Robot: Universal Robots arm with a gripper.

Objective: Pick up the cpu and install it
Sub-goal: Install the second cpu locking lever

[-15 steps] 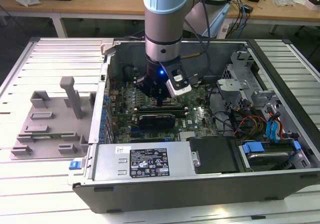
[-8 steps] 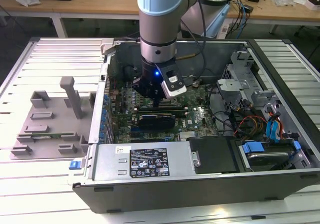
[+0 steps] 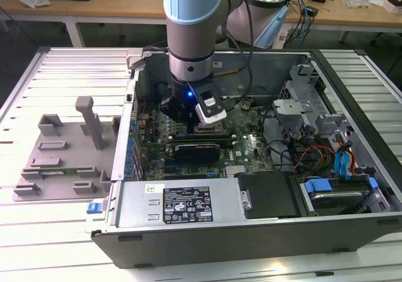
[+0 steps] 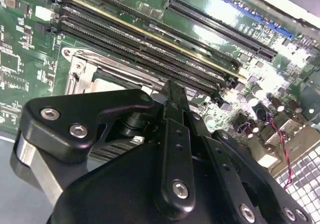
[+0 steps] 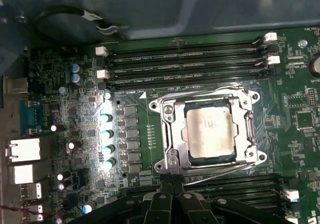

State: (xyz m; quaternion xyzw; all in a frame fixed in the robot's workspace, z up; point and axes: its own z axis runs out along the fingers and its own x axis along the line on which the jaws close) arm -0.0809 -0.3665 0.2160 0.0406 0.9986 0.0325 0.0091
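The small flat square cpu with the silvery metal top (image 5: 209, 132) is seen lying inside the metal socket frame (image 5: 170, 134) on the green motherboard (image 5: 300, 149), and in the first wrist view the black gripper (image 5: 172, 191) stands just beside the frame, at about seven o'clock from the chip, with its fingers (image 5: 165, 194) pressed together on nothing. To finish the seating well, the chip should probably be checked to lie flat and square in the frame, without any push on it. The work is done inside an open dark computer case (image 3: 251, 232) on a ribbed white table (image 3: 56, 75), with wooden benches at twelve o'clock.
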